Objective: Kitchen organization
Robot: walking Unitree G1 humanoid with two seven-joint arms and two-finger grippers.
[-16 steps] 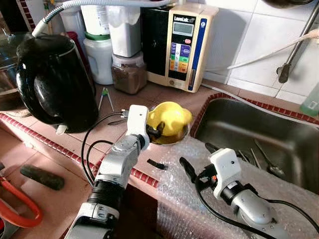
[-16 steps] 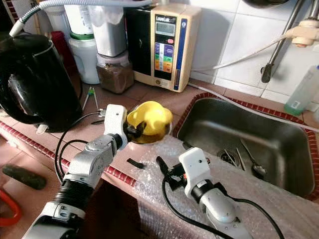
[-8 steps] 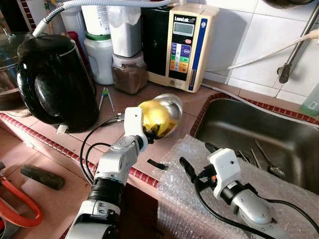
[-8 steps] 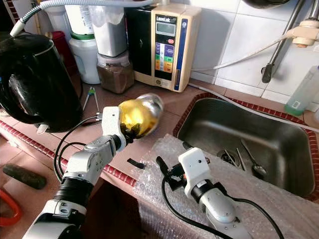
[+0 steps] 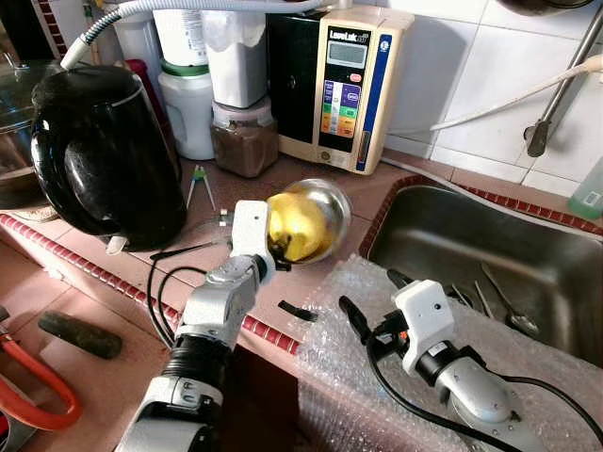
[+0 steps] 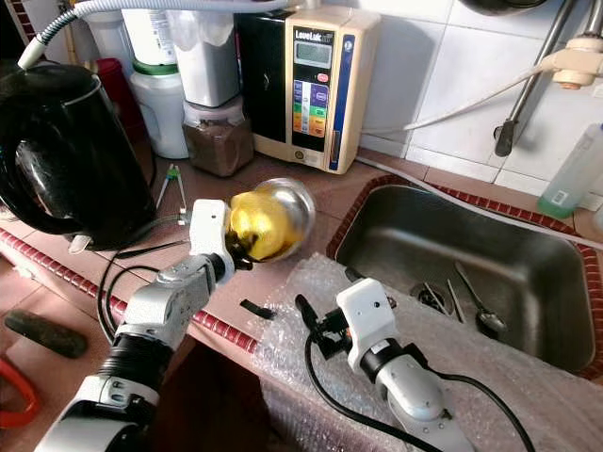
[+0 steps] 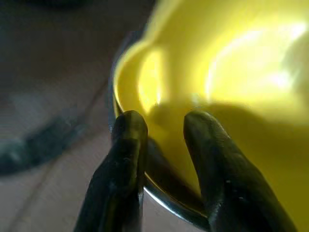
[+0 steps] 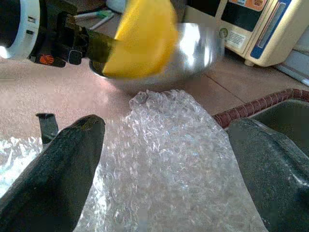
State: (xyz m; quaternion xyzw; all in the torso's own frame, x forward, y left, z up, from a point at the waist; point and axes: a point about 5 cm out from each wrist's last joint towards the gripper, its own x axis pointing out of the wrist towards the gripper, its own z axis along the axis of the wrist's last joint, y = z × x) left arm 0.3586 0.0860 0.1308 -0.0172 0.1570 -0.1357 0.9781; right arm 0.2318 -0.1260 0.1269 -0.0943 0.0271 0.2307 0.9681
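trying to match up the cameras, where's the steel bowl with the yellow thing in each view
Left eye view: steel bowl at centre, tilted, resting on the counter by the left gripper.
Right eye view: bowl left of centre, beside the sink.
Left wrist view: bowl rim between the parted fingers, yellow piece inside.
Right wrist view: bowl beyond the bubble wrap.
Shared landmark: the cream water appliance.

One kettle [image 5: 99,155]; one bowl [image 5: 311,218] (steel)
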